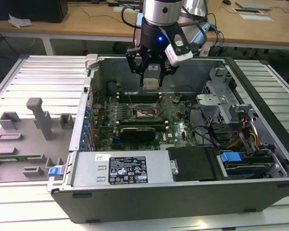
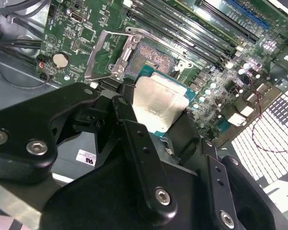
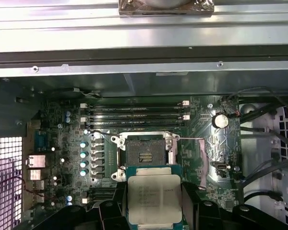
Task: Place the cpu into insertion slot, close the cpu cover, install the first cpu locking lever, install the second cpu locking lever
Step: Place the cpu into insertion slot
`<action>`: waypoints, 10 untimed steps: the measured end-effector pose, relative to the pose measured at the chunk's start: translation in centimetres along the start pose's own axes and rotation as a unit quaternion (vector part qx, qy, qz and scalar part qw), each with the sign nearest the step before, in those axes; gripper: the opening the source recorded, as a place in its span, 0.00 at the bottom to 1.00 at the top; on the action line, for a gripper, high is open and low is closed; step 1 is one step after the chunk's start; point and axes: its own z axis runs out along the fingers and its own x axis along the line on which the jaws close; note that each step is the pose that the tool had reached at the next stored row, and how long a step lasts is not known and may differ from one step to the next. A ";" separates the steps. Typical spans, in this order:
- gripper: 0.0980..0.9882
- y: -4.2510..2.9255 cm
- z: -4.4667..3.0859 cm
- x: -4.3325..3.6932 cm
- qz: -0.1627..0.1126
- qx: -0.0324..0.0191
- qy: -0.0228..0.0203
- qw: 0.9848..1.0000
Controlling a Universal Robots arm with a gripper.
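The black end effector (image 1: 151, 77) grips the small flat square tan-silver cpu (image 1: 151, 83) in the upper centre of the exterior view, held above the square black metal-rimmed insertion slot (image 1: 145, 112) and not touching it — so step one looks unfinished; in the second wrist view the thin silver-grey metal cpu cover (image 2: 128, 50) stands swung open beside the bare slot. Seating the chip, closing the cover and the two latching steps all seem left to do.
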 end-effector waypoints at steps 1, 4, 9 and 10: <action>0.50 0.00 0.18 0.02 0.000 0.000 0.000 1.000; 0.50 0.01 0.60 0.08 0.000 0.000 -0.002 1.000; 0.50 0.00 1.43 0.14 0.000 0.000 -0.005 1.000; 0.50 0.00 1.57 0.14 -0.001 0.000 -0.006 1.000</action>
